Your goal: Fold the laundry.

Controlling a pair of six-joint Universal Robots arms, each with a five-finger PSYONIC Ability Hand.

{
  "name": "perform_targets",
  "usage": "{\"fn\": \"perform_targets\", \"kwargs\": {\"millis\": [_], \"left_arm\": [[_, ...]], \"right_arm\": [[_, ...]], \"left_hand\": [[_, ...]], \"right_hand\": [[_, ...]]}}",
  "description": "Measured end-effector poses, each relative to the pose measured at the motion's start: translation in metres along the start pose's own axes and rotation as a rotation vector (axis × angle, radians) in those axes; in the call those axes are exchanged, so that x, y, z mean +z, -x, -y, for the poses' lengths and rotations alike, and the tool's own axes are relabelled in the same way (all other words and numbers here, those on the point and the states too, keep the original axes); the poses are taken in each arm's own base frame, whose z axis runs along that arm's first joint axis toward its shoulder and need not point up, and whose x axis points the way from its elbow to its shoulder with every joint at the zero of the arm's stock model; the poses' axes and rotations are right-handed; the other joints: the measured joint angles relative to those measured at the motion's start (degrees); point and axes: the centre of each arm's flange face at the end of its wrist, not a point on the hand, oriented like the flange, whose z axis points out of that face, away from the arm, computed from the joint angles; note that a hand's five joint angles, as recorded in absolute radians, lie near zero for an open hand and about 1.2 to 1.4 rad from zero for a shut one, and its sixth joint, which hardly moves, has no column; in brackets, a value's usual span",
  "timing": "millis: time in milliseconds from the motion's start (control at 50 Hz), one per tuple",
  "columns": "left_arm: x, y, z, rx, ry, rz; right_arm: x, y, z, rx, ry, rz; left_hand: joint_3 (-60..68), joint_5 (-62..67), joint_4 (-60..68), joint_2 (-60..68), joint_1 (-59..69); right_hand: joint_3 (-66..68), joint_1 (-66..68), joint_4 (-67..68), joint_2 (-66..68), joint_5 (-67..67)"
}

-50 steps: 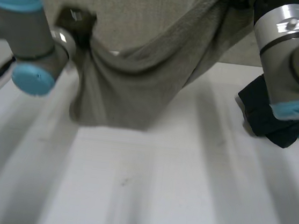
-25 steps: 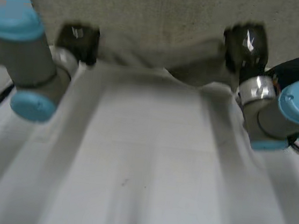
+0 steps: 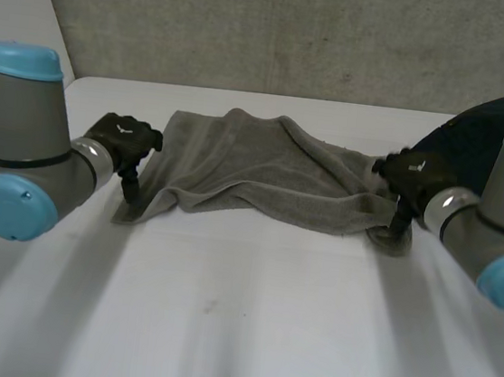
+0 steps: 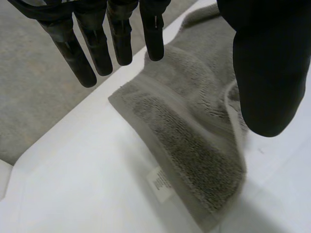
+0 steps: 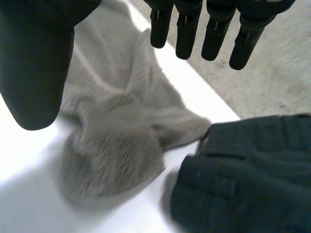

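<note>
Lying rumpled on the white table (image 3: 238, 314), grey terry towel (image 3: 263, 167) stretches from left hand (image 3: 126, 135) to right hand (image 3: 410, 175). Both are over its ends, fingers straight, holding nothing. Risk: bunched corners get grabbed doubled, skewing the fold.

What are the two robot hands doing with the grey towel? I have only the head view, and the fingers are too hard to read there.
Observer: In its wrist view the left robot hand is open. Its straight fingers hang above a corner of the towel and pinch nothing.
Operator: And the right one?
Observer: The right robot hand is open too. The other corner lies bunched on the table under its palm, loose.
Operator: Is any label visible?
Observer: Yes, a white care label sticks out from the towel's edge at the left corner, flat on the table.
</note>
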Motion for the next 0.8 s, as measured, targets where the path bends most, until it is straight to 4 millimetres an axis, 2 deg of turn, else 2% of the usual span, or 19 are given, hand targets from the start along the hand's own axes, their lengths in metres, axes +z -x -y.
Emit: {"fn": "perform_targets", "kwargs": {"millis": [140,220,300,320,400,480,520,540,680,800], "left_arm": [[0.003,0.012,-0.005,-0.047,0.006,0.007],[0.006,0.012,-0.01,-0.071,0.016,-0.015],[0.006,0.011,-0.012,-0.081,0.019,-0.027],[0.005,0.01,-0.012,-0.086,0.018,-0.032],[0.004,0.011,-0.01,-0.09,0.01,-0.033],[0.002,0.013,-0.007,-0.094,0.001,-0.029],[0.002,0.014,-0.006,-0.097,-0.003,-0.026],[0.001,0.015,-0.005,-0.098,-0.006,-0.024],[0.002,0.017,-0.003,-0.103,-0.016,-0.023],[0.004,0.015,-0.005,-0.099,-0.013,-0.033]], "right_arm": [[0.012,-0.015,0.024,0.067,0.001,0.008],[0.027,-0.021,0.027,0.079,0.017,0.019],[0.041,-0.023,0.024,0.083,0.024,0.027],[0.051,-0.024,0.02,0.085,0.028,0.032],[0.069,-0.023,0.006,0.09,0.044,0.04],[0.081,-0.021,-0.009,0.097,0.07,0.047],[0.081,-0.02,-0.01,0.098,0.073,0.048],[0.087,-0.018,-0.02,0.104,0.093,0.053],[0.091,-0.012,-0.037,0.119,0.132,0.07],[0.09,-0.006,-0.039,0.126,0.141,0.096]], "left_hand": [[0.02,0.05,0.0,0.0,0.0],[0.02,0.22,0.02,0.04,0.0],[0.02,0.21,0.02,0.04,0.0],[0.02,0.22,0.02,0.04,0.0],[0.02,0.22,0.02,0.04,0.0],[0.02,0.16,0.0,0.0,0.01],[0.02,0.0,0.0,0.0,0.0],[0.02,0.0,0.0,0.0,0.0],[0.02,-1.8,-1.65,-1.74,-1.13],[0.02,-2.73,-2.56,-2.8,-2.6]], "right_hand": [[3.86,2.3,2.66,2.57,5.64],[13.94,13.06,13.47,13.42,15.88],[18.25,17.34,17.63,17.8,19.95],[19.78,18.47,19.14,18.97,21.36],[19.8,18.37,19.13,18.85,21.3],[17.84,17.05,17.55,17.51,18.82],[17.52,16.74,17.19,17.24,18.43],[16.49,15.81,16.29,15.79,17.06],[15.18,14.44,14.96,14.48,15.88],[23.54,22.44,22.86,22.91,25.01]]}}
